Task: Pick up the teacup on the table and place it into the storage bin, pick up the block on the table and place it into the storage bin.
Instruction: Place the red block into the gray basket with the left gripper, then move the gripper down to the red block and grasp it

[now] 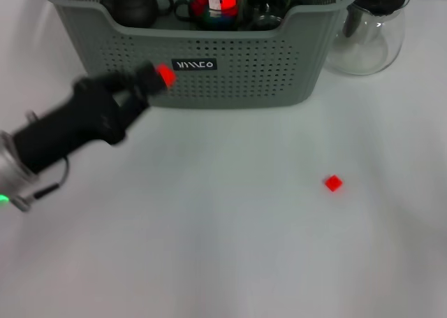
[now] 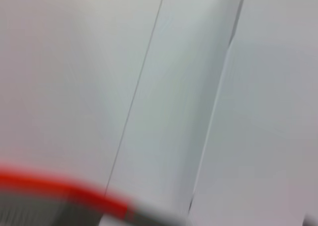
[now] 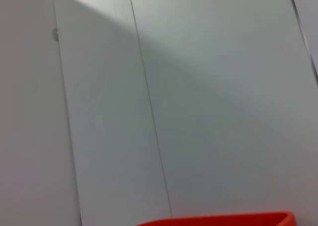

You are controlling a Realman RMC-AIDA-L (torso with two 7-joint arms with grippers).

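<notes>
White table fills the head view, its far edge cut off behind the storage bin. Motion blurs the left gripper, hovering before the bin's front wall; it is nearly closed. One red block lies alone on the table.

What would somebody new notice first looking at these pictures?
Probably the black left gripper, red at its tip, held in front of the grey-green storage bin near its black label. Next, the small red block alone on the white table, to the robot's right. Inside the bin sits a dark teapot; a glass jug stands beside it.
</notes>
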